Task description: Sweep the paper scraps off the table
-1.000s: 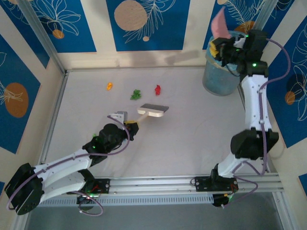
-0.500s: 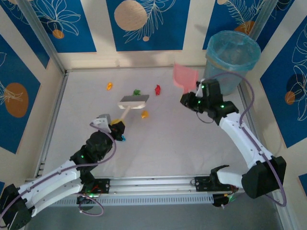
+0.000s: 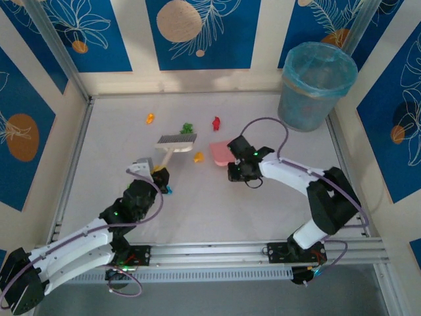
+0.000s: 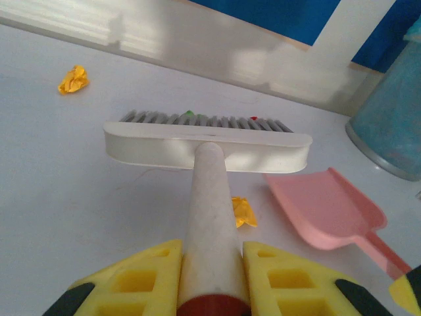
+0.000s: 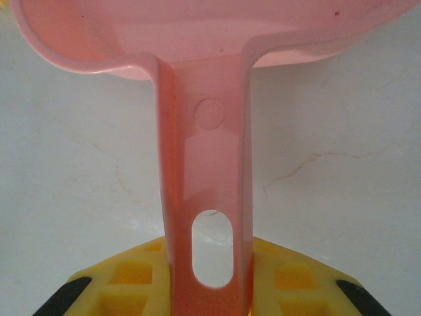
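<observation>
On the white table (image 3: 276,197) lie several paper scraps: an orange one (image 3: 150,118) at the back left, a green one (image 3: 187,128) and a red one (image 3: 216,122) behind the brush, an orange one (image 3: 198,157) between brush and dustpan, and a cyan one (image 3: 168,189) by my left wrist. My left gripper (image 3: 160,174) is shut on the handle (image 4: 210,217) of a white brush (image 3: 175,140), whose bristles are held above the table. My right gripper (image 3: 237,166) is shut on the handle (image 5: 204,164) of the pink dustpan (image 3: 222,153), which lies flat just right of the orange scrap (image 4: 243,212).
A blue-lined waste bin (image 3: 317,85) stands in the back right corner. Aluminium rails (image 3: 217,253) edge the table at the front, and patterned wall panels close the back and sides. Open surface lies to the front right.
My right arm swung the dustpan from over the bin down onto the table beside the orange scrap. My left arm drew the brush leftward, uncovering that scrap.
</observation>
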